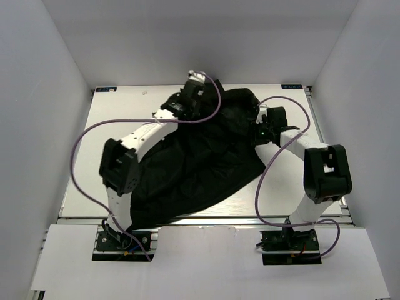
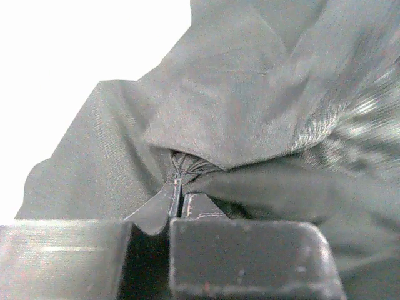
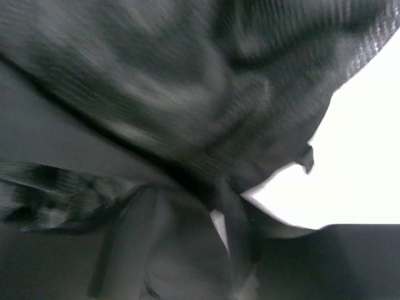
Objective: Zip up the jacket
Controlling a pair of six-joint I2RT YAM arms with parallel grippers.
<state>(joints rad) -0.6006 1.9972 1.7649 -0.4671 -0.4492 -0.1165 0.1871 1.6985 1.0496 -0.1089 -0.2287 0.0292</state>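
Note:
The black jacket [image 1: 200, 162] lies crumpled in a heap across the white table [image 1: 109, 115]. No zipper shows in any view. My left gripper [image 1: 187, 107] is at the heap's far left edge. In the left wrist view it [image 2: 177, 187] is shut on a pinched fold of the jacket [image 2: 250, 94], and the cloth puckers just beyond the fingertips. My right gripper [image 1: 260, 129] presses into the jacket's right edge. The right wrist view is blurred. Dark jacket cloth [image 3: 187, 94] fills most of it and drapes around the right gripper [image 3: 217, 232], where only a thin pale sliver shows between two dark shapes.
White walls enclose the table on the left, back and right. Purple cables [image 1: 84, 140] loop from both arms over the table's sides. The jacket's lower hem reaches the near table edge [image 1: 206, 219]. Bare table shows right of the jacket [image 3: 362, 156].

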